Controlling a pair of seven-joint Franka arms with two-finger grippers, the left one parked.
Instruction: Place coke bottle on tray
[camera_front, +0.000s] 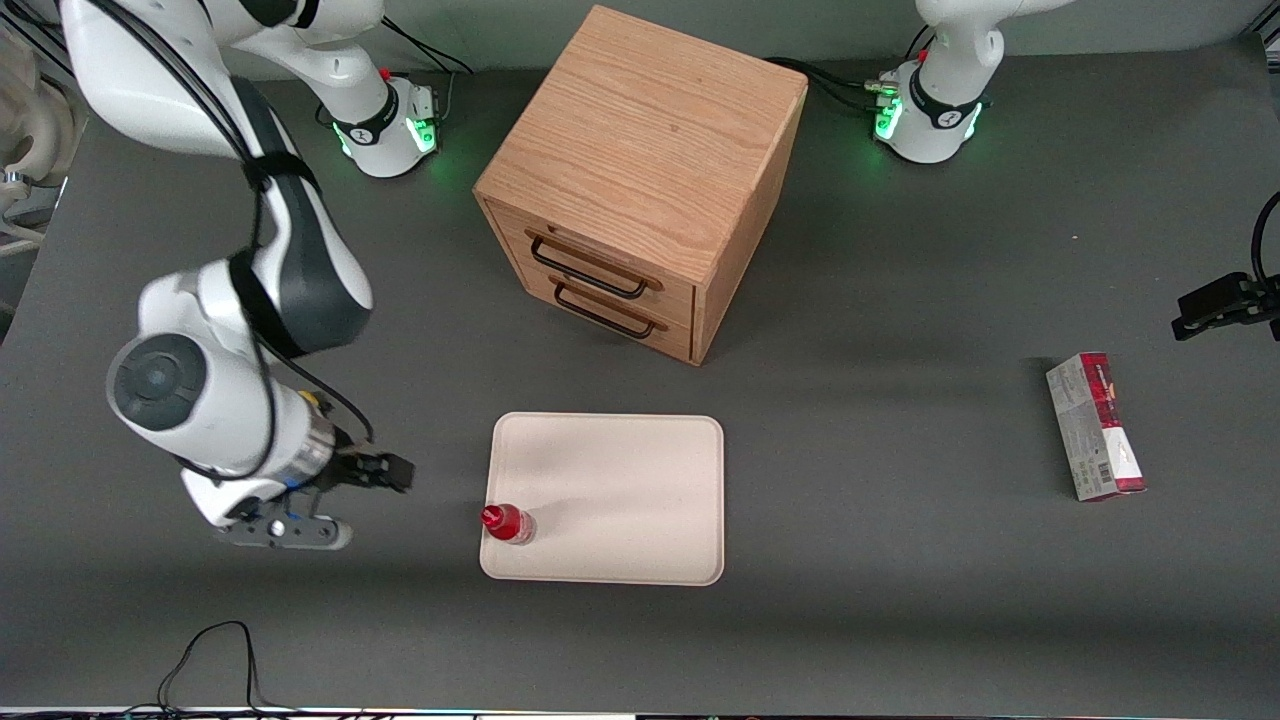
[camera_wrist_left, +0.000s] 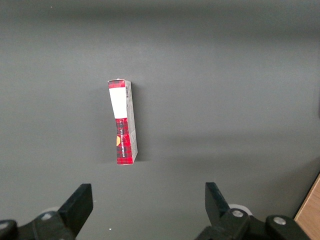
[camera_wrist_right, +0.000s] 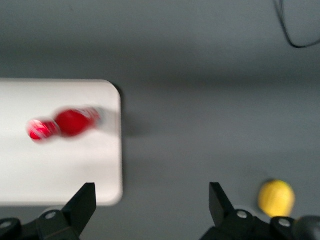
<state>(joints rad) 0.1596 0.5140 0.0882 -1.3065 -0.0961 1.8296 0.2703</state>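
Dark grey matting covers the whole table (camera_front: 860, 620), and on it, in front of the wooden drawer cabinet (camera_front: 640, 180), lies the tray (camera_front: 640, 470). We take the tray as our landmark.

We see the coke bottle (camera_front: 508, 523) standing upright on the tray, just inside the corner that is nearest the front camera and toward the working arm's end of the table. In the right wrist view the coke bottle (camera_wrist_right: 65, 123) shows again, resting on the pale tray (camera_wrist_right: 60, 170) close to its rim.

Our gripper (camera_front: 385, 470) hangs over bare matting beside the tray, toward the working arm's end, clear of the bottle and touching nothing. Its fingers (camera_wrist_right: 82, 205) stand wide apart in the wrist view, with nothing between them.

We judge the placing itself done: the bottle is on the tray and free of the claw. What remains, as we read it, is only to draw the arm off and park it. That calls for a move away from the tray, so that no finger brushes the bottle; it stands slim and tall near the rim, and a light knock could tip it off onto the table.

Around us, a red-and-grey carton (camera_front: 1096, 426) lies well apart from the tray, toward the parked arm's end. A small yellow object (camera_wrist_right: 276, 198) shows in the right wrist view; we cannot tell what it is. Nothing stands in the way of a retreat.
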